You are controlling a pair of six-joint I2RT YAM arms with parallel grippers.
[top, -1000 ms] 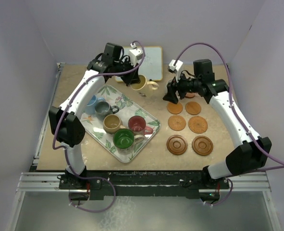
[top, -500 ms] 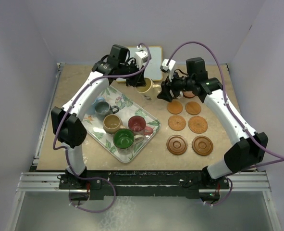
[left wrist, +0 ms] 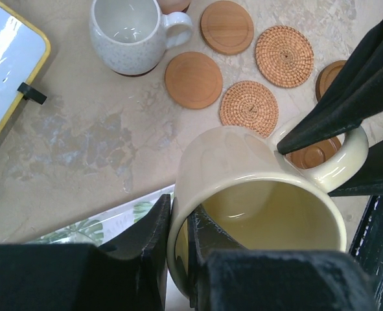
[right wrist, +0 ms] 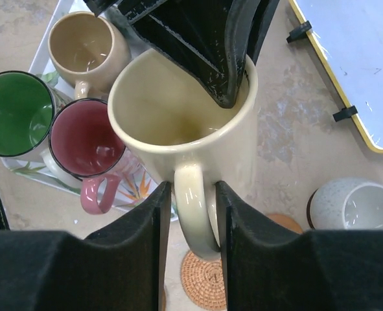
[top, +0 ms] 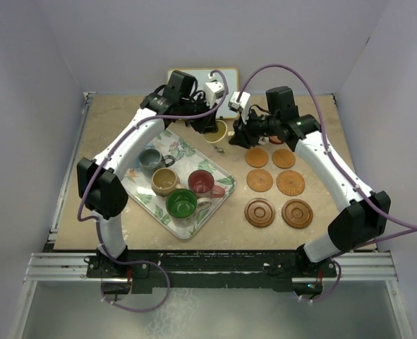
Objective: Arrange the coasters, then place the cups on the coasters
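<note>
The left gripper [left wrist: 178,215] was closed on the rim of the yellow cup [left wrist: 233,152], with one finger inside the wall and one outside. It held the cup tilted above the table [top: 106,134]. In the top view, this cup [top: 217,131] was located between the far corner of the tray [top: 146,195] and the group of coasters [top: 260,180], just in front of a yellow-framed board [right wrist: 350,55] fitted with black clips. The right gripper [right wrist: 192,194] stood at a narrow opening with one finger on each side of the cup's handle, close against it. Whether the fingers pressed the handle could not be determined. Six coasters lay in three pairs on the right half of the table: two smooth light ones [left wrist: 193,79] farthest from the arm bases, two woven ones [left wrist: 248,107] in the middle, and two dark ringed ones [top: 296,213] nearest the bases. The off-white cup [left wrist: 126,39] stood upright on a further coaster beyond the smooth pair, with its handle pointing toward one of them. The grey-blue cup [top: 150,159], tan cup [top: 164,181], red cup [top: 202,182] and green cup [top: 181,204] stood upright in the tray, whose surface bore a printed leaf pattern. Faint marks on the white face of the board were too small to read.
</note>
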